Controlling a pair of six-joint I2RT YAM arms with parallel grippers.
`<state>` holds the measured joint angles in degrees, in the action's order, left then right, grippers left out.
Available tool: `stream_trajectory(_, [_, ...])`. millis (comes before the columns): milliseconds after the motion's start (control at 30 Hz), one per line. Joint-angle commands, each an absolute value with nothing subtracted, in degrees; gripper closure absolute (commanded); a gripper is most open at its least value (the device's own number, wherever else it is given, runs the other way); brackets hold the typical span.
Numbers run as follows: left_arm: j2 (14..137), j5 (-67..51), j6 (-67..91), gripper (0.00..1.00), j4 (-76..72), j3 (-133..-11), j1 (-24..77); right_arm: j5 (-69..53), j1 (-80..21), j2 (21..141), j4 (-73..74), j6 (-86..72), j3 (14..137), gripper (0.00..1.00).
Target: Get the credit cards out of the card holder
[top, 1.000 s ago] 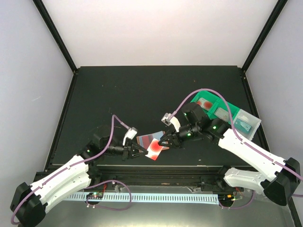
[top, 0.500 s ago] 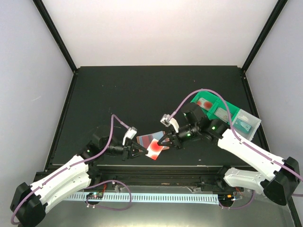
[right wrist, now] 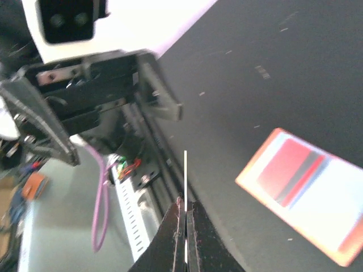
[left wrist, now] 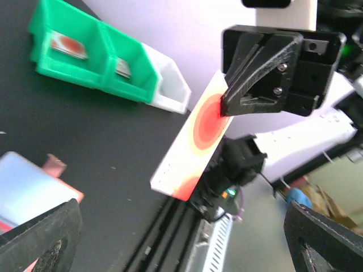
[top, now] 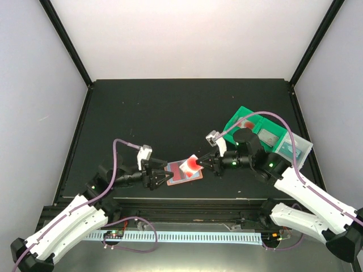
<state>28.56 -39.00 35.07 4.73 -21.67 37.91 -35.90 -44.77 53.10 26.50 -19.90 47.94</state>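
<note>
The card holder lies open on the black table, terracotta edge around a light blue lining, with a red card still in it. In the left wrist view a corner of the card holder shows at the lower left. My left gripper stands open just left of the holder, nothing between its fingers. My right gripper is shut on a white credit card with red circles, held above the holder's right end. That card hangs tilted in the air; the right wrist view shows the card edge-on.
Two joined green bins holding cards and a clear bin stand at the right, behind the right arm. The same green bins show at the upper left of the left wrist view. The table's near edge and rail run just below the holder.
My left gripper opened, let go of the white-and-red card and drew back left. My right gripper closed on the white-and-red card and pulled it right and up, clear of the holder.
</note>
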Motion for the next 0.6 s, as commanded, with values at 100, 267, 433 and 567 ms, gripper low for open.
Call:
stream_trajectory(100, [27.2,-24.5,36.2,0.01,9.5,-23.1,37.8,-15.9,-40.6,48.1,23.1,-29.2,47.5,0.99])
stream_trajectory(267, [32.1,-24.4,34.7,0.01,9.5,-23.2,37.7,-6.1,-38.2,47.5,24.2,-31.1,48.4,0.99])
stream_trajectory(433, [35.2,-22.8,35.2,0.01,7.2,-21.0,37.6,-1.4,-31.7,47.3,20.6,-33.2,45.7,0.99])
stream_trajectory(567, [38.2,-14.9,34.6,0.01,12.5,-21.5,37.6,-1.0,-24.5,48.3,15.4,-34.5,41.4,0.99])
